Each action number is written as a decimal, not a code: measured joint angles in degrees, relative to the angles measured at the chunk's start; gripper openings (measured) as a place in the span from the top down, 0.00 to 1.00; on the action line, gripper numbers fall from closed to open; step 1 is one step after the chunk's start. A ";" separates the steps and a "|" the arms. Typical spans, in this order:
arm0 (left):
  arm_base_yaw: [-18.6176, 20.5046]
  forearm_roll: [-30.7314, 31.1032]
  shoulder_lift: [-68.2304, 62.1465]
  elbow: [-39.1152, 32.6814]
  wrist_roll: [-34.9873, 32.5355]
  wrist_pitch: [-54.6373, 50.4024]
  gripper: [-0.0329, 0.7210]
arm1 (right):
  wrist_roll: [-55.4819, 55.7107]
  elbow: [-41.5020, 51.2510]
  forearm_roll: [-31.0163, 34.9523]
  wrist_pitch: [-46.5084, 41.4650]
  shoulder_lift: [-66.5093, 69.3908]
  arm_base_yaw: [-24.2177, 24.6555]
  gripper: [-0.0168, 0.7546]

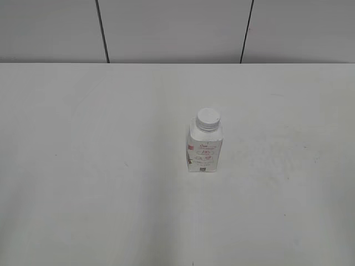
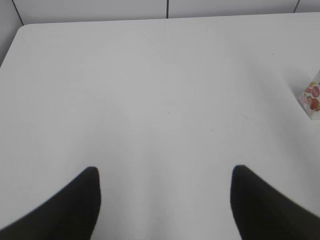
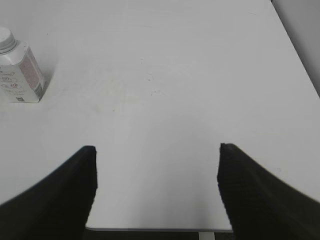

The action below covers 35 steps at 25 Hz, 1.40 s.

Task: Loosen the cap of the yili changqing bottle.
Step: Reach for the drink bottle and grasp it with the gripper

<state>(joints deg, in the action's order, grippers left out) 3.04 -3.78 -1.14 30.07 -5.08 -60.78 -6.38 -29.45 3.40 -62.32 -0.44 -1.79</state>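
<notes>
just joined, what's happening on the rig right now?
Nothing is being handled yet. The bottle stands upright on the white table, its cap on and untouched. The left gripper and right gripper are both open and empty over bare table, well away from the bottle, which sits only at the edge of each wrist view.

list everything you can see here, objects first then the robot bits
yili changqing bottle: one, white with pink-red print and a small dark code on the front, upright a little right of the table's middle, touching nothing else
cap: one, white with ribbed side, sitting on the bottle's neck
table: one, white, filling most of every view
wall: pale grey panels with dark seams, behind the table's far edge
left hand: one, black fingers spread wide, holding nothing, bottle far off at the right edge of its view
right hand: one, black fingers spread wide, holding nothing, near the table's front edge
</notes>
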 joint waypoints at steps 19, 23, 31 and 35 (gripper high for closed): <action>0.00 0.00 0.00 0.00 0.00 0.00 0.30 | 0.00 0.00 0.00 0.00 0.00 0.00 0.22; 0.00 0.00 0.00 0.00 0.00 0.00 0.30 | 0.00 0.00 0.00 0.00 0.00 0.00 0.22; 0.00 0.00 0.00 0.00 0.00 0.00 0.30 | 0.00 0.00 0.00 0.00 0.00 0.00 0.22; 0.00 0.00 0.00 0.00 0.00 0.00 0.30 | 0.00 0.00 0.00 0.00 0.00 0.00 0.22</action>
<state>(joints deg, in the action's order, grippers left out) 3.04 -3.78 -1.14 30.07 -5.08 -60.78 -6.38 -29.45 3.40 -62.32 -0.44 -1.79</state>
